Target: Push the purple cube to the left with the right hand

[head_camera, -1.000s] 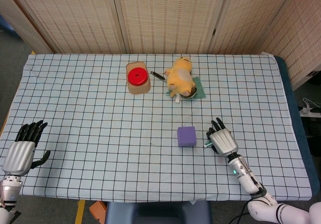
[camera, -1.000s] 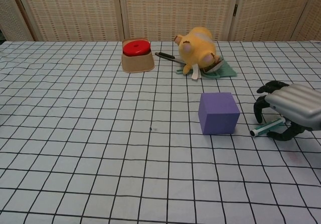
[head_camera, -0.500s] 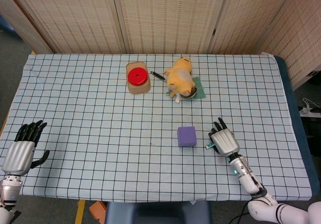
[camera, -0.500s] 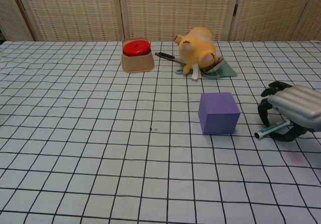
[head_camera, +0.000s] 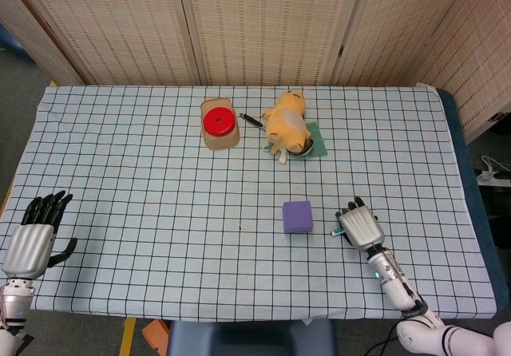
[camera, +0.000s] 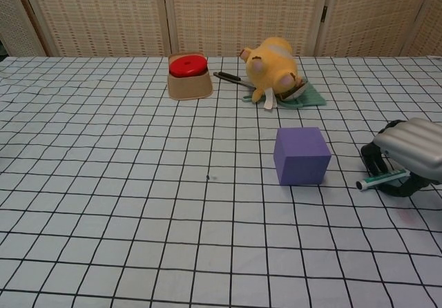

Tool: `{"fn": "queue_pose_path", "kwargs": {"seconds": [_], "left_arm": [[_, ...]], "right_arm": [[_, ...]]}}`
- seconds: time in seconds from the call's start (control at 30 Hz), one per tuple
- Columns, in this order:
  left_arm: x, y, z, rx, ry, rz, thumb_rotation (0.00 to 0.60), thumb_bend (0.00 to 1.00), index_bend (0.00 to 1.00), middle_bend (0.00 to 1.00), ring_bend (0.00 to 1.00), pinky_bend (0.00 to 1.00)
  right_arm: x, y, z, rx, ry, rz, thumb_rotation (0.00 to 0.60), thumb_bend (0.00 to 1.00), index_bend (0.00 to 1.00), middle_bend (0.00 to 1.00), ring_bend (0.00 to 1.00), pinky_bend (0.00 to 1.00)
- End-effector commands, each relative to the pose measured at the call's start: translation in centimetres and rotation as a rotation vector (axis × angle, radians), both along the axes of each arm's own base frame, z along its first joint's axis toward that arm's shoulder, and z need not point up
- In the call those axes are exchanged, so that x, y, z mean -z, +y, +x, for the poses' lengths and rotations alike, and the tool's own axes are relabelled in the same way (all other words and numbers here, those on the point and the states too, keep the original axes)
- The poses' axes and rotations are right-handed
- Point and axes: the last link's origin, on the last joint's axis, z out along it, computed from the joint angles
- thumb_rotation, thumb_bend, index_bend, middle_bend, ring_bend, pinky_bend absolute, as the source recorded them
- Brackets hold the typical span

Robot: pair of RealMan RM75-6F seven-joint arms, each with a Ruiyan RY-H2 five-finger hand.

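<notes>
Checked cloth: purple cube (mid-table) beside right hand.

The right hand has a ribbed silver-grey metal back shell and black fingers; in the chest view the same hand shows that shell as smooth rounded ridges over black parts beneath. Behind it runs a slim silver wrist section carrying a small green light, then a dark band and a glossy white rounded arm casing. The left hand matches it: pale silver ribbed shell, black fingers, a black thumb, and a silver wrist cuff below
</notes>
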Motion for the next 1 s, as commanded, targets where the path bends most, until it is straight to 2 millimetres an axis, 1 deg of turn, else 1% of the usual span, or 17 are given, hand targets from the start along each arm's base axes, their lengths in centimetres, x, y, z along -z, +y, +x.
{"fn": "queue_pose_path", "kwargs": {"seconds": [0.03,0.13,0.2,0.27,0.4,0.6,0.77,1.0], "left_arm": [[-0.1,0.0,0.0,-0.002,0.002,0.004,0.6,0.37,0.0,0.0,0.0,0.02],[-0.1,0.0,0.1,-0.002,0.004,0.004,0.6,0.38,0.0,0.0,0.0,0.02],[-0.2,-0.2,0.1,-0.002,0.004,0.006,0.6,0.38,0.0,0.0,0.0,0.02],[-0.2,-0.3,0.1,0.0,0.005,0.01,0.6,0.38,0.0,0.0,0.0,0.02],[-0.3,-0.4,0.1,0.001,0.001,0.011,0.6,0.38,0.0,0.0,0.0,0.02],[-0.3,-0.4,0.3,0.006,-0.001,0.004,0.6,0.38,0.0,0.0,0.0,0.02],[-0.4,-0.6,0.4,0.014,-0.01,0.008,0.6,0.38,0.0,0.0,0.0,0.02],[-0.6,-0.6,0.4,0.018,-0.015,0.004,0.6,0.38,0.0,0.0,0.0,0.02]], "right_arm": [[-0.1,0.1,0.0,-0.002,0.001,-0.007,0.6,0.34,0.88,0.66,0.41,0.32],[-0.3,0.1,0.0,-0.001,-0.002,-0.011,0.6,0.36,0.92,0.69,0.46,0.38],[-0.8,0.1,0.0,-0.01,-0.013,-0.037,0.6,0.38,0.97,0.73,0.52,0.44],[-1.4,0.2,0.0,-0.019,-0.035,-0.059,0.6,0.39,1.0,0.76,0.55,0.46],[-2.7,0.0,0.1,-0.034,-0.08,-0.105,0.6,0.41,1.0,0.81,0.59,0.48],[-4.5,-0.9,0.2,-0.016,-0.096,-0.162,0.6,0.41,1.0,0.82,0.6,0.48],[-4.7,-1.6,1.1,0.002,-0.069,-0.165,0.6,0.41,1.0,0.82,0.6,0.48],[-3.3,-2.1,3.8,0.008,-0.069,-0.154,0.6,0.41,1.0,0.82,0.6,0.48]]}}
